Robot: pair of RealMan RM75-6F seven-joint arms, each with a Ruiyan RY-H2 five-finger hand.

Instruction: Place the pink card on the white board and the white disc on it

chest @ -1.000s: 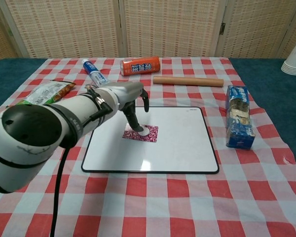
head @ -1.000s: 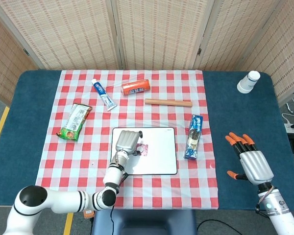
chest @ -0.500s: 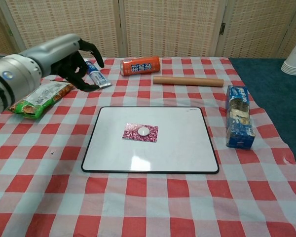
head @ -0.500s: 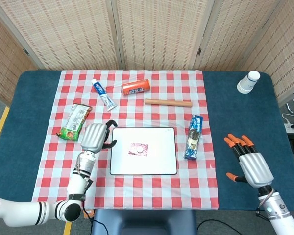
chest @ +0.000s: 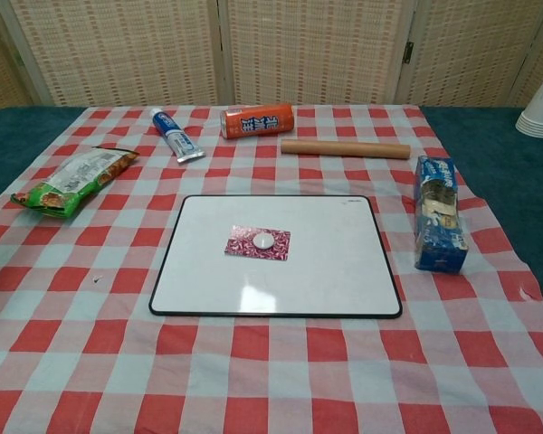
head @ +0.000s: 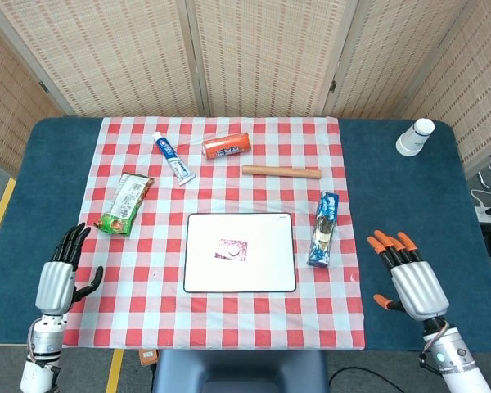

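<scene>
Change: the left hand, which hovered beside the white board half a second ago and touched the disc a second ago, has drawn back to the near left edge of the table, over the blue cover and well apart from the board.
Meaning for the task: the card and disc lie where they were set and nothing holds them, so I judge the task finished, with the arm returning to rest.
Pink card: a small flat rectangle with a pink and white pattern, lying on the white board a little left of its middle.
White disc: a small, round, smooth piece, resting on the pink card near its middle.
White board: a flat, glossy rectangle with rounded corners and a thin dark rim, lying on the red and white checked cloth.
Left hand: dark fingers spread apart, holding nothing; seen only from the head view.
Right hand: orange-tipped fingers fanned apart, holding nothing, resting over the blue cover at the near right, well apart from the board.
Other things on the cloth: a green crinkled snack packet to the left; a toothpaste tube, an orange can on its side and a tan cylindrical rod behind the board; a blue packet to the right.
Far right corner: stacked white paper cups, upside down on the blue cover.
</scene>
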